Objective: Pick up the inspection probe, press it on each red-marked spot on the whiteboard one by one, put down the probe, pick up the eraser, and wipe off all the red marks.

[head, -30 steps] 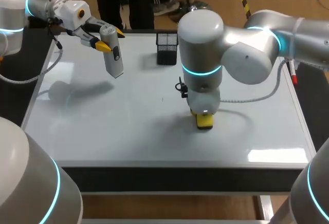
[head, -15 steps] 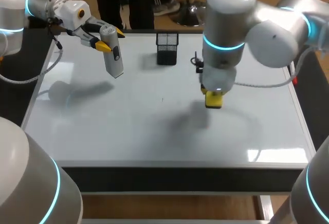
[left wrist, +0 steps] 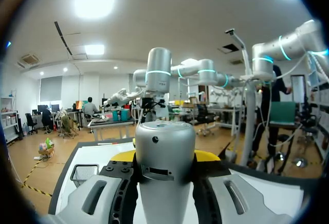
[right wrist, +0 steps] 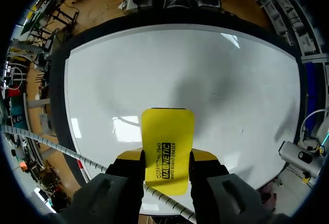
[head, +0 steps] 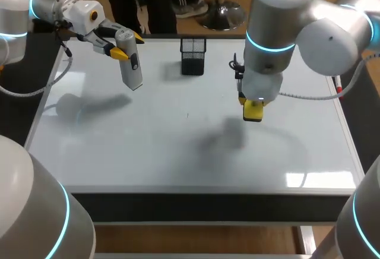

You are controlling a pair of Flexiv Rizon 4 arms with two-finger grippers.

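My right gripper (right wrist: 167,158) pinches the flat yellow plastic eraser (right wrist: 168,129) from both sides. I hold it up in the air over the right part of the big white whiteboard (head: 148,146), not touching it. My left gripper (head: 124,46) squeezes the long grey probe (head: 133,69), which hangs down above the board's far left part. A small black mesh cup (head: 192,56) stands at the far edge, between my two arms.
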